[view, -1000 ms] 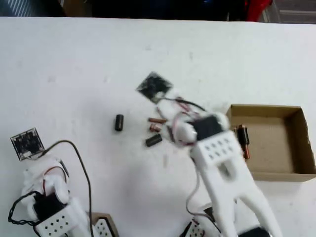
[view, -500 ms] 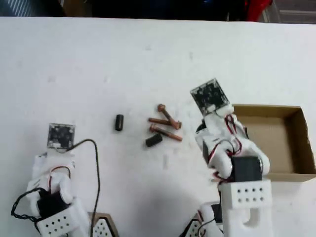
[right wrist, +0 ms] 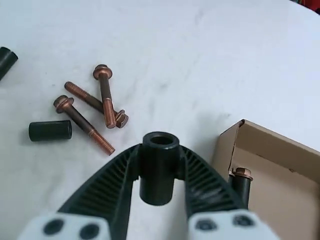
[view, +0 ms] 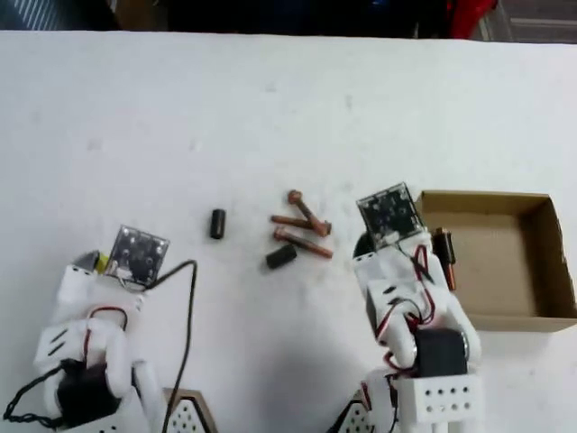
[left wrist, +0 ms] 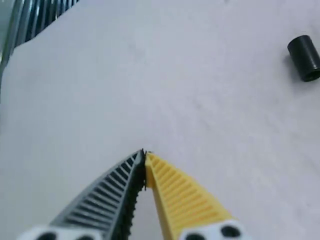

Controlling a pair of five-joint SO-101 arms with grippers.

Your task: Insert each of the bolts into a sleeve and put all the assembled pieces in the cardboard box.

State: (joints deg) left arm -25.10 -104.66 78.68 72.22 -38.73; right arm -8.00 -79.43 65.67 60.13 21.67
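R gripper (right wrist: 159, 156) clamped an upright sleeve (right wrist: 159, 172); L gripper (left wrist: 144, 154) jaws were closed, empty. Risk: sleeve could tilt in grip, jamming bolts (right wrist: 86, 125).

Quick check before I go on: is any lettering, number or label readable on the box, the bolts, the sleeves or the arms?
No text can be read.
The cardboard box shows plain walls.
The bolts and the sleeves bear no visible marks.
The dark boards on the arms' wrists show only dots, too small to read as print.
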